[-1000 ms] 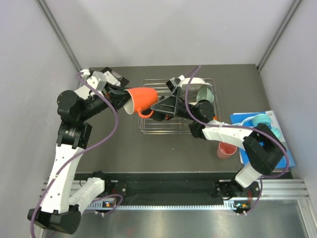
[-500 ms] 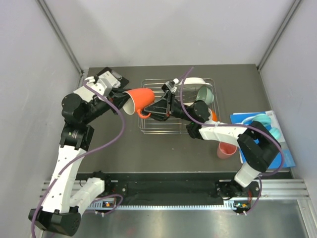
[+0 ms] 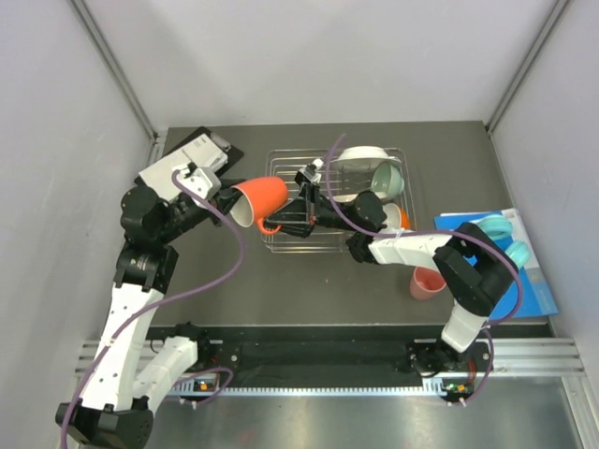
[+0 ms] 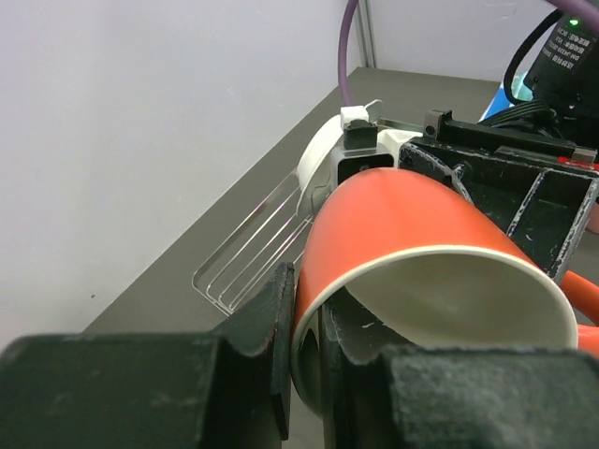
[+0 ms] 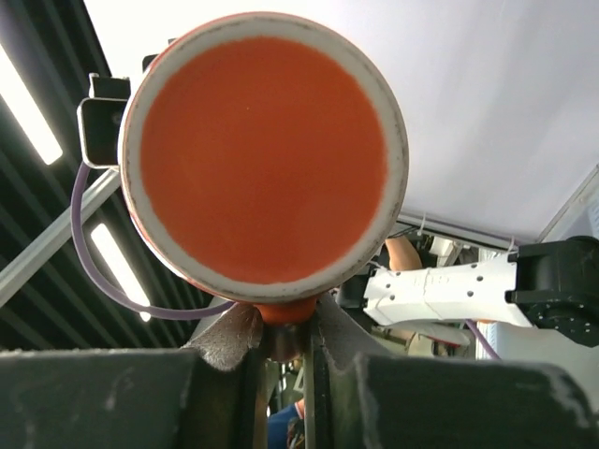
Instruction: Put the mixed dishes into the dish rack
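While left gripper (image 4: 305,313) pinches orange handled mug (image 3: 260,199) rim, right gripper (image 5: 281,339) its handle, opposing pulls risk drop onto dish rack (image 3: 290,248)

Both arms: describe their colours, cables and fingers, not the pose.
The left arm and right arm alternate white links with black joint housings. A purple cable loops loosely along each. The left gripper and right gripper are black, with matte, worn-looking fingers.
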